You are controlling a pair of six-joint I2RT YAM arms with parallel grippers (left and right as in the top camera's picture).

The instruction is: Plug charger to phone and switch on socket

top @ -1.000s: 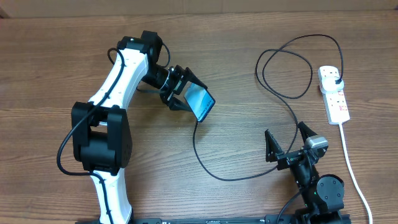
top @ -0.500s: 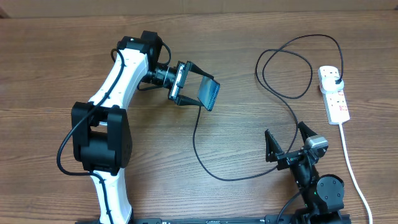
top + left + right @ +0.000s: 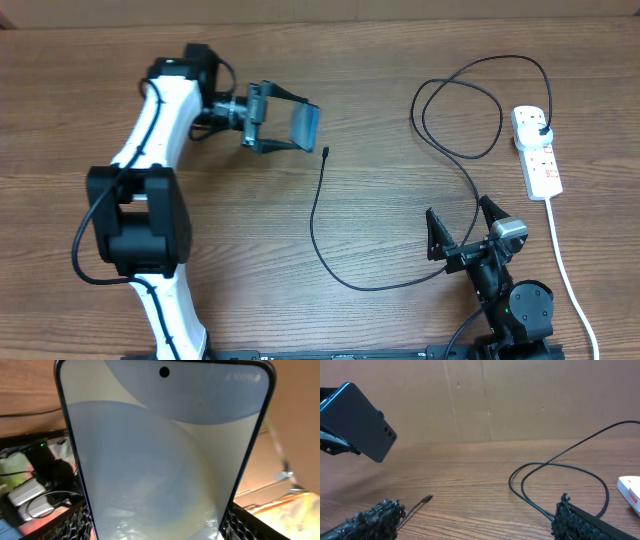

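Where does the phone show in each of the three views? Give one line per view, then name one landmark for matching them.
Overhead: phone in the upper middle, left of centre.
Left wrist: phone fills most of the picture, screen towards the camera.
Right wrist: phone at upper left, dark back showing.
Landmark: charger tip, just lower right of the phone overhead; low and right of the phone in the right wrist; not in the left wrist.

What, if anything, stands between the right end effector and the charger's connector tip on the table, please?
Nothing visible does. Only bare table separates the open right end effector from the charger's connector tip. The phone hangs above the table beyond the tip, clear of that path.
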